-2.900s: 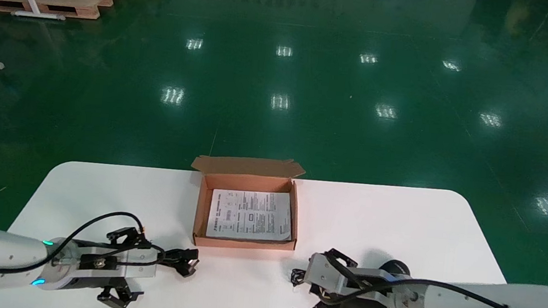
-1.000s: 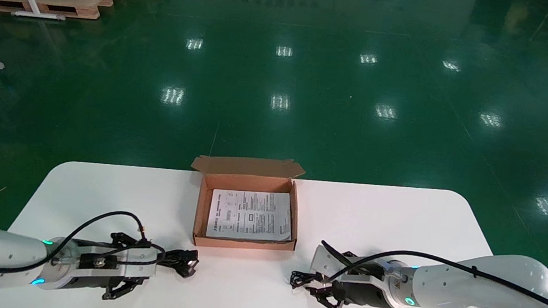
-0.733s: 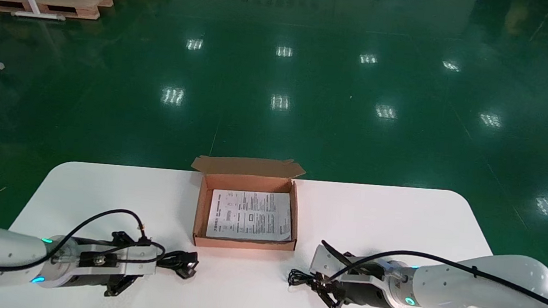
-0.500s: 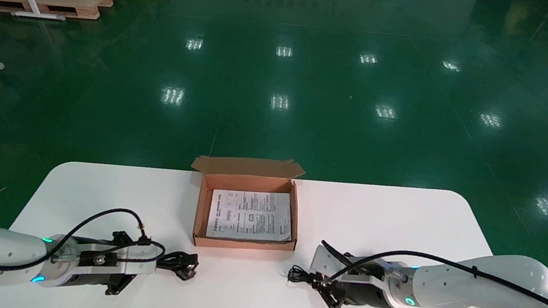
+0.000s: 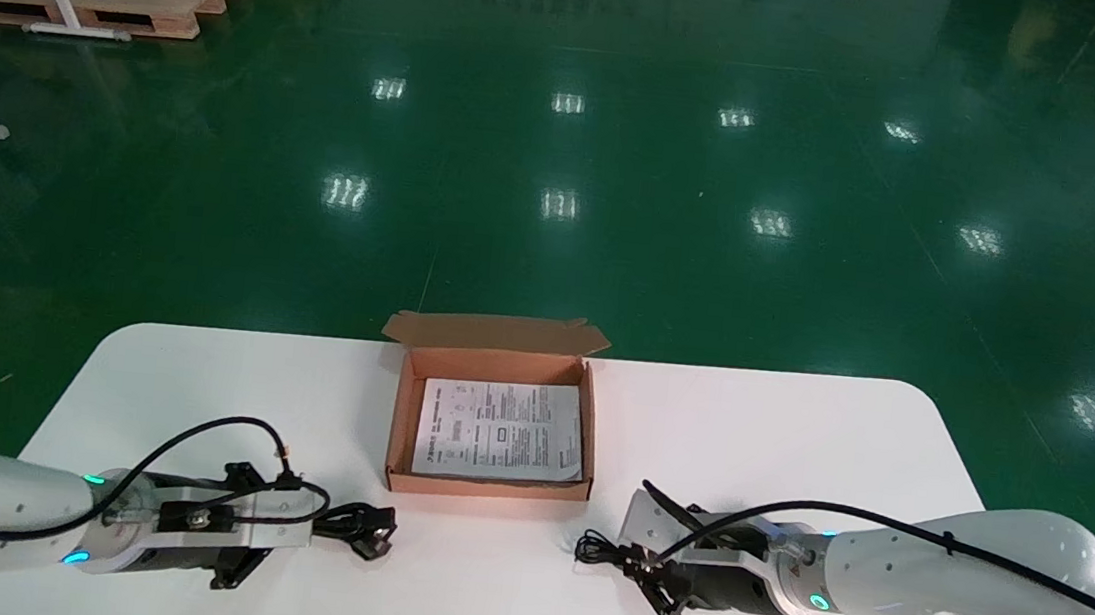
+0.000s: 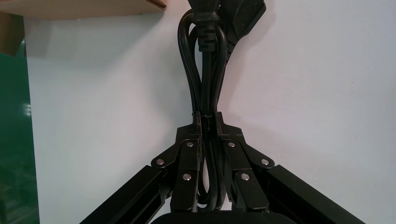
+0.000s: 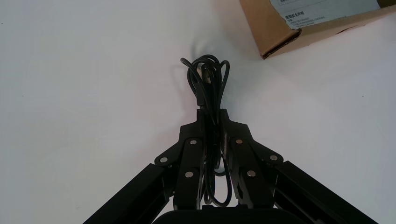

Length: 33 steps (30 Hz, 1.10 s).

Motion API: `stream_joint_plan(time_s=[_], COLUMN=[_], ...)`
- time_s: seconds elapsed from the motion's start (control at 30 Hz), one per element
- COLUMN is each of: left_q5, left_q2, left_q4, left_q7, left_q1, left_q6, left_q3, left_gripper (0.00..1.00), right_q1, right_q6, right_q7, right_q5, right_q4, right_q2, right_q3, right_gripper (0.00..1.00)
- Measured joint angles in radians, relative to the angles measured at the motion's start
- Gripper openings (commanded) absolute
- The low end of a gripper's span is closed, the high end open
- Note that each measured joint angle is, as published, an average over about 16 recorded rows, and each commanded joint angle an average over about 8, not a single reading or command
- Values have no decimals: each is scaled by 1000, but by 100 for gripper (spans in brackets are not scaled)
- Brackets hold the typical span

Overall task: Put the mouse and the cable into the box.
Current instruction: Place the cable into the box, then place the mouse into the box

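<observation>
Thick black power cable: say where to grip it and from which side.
Grip the thick black power cable across the folded middle, from the end opposite the plugs; strands lie parallel there. The left gripper is shut so; the right gripper is shut on a thin black cable.

The sheet in the box bears print (too small to read)

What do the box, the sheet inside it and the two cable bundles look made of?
Box: brown cardboard, matte, folded flaps. Sheet: white printed paper. Thick cord: black, smooth rubbery sheath, probably PVC, moulded plug. Thin cable: likewise, slimmer.
</observation>
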<state>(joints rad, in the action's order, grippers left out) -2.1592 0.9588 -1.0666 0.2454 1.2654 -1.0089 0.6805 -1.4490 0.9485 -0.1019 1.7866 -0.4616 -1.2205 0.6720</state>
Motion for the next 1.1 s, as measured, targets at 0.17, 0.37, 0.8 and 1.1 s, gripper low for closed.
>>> stream_joint_plan(time_s=[0.17,0.37,0.8,1.1], left_q5=[28,138,384,396], left_q2=[-17,-8,218,295], left_q4=[10,55,252,305], left_q7=[0,-53,-400,-507], left_q1=[35,116,220,215], left_q6=[4,0,43,77], left_q3=[-26,-81,-132,-116], left_gripper=[0,0,0,0], right_q1=[-30,-115,-346,-387], right_q6=[-14,-64,-182,-189], right_q7=[-1,-2,-33,-40], right_q5=[-3,-5,-3,0], right_q4=[1,9,33,42], right_q2=[31,82,124,120], right_q3=[-12,-39,-87,-90], right_gripper=[0,0,0,0])
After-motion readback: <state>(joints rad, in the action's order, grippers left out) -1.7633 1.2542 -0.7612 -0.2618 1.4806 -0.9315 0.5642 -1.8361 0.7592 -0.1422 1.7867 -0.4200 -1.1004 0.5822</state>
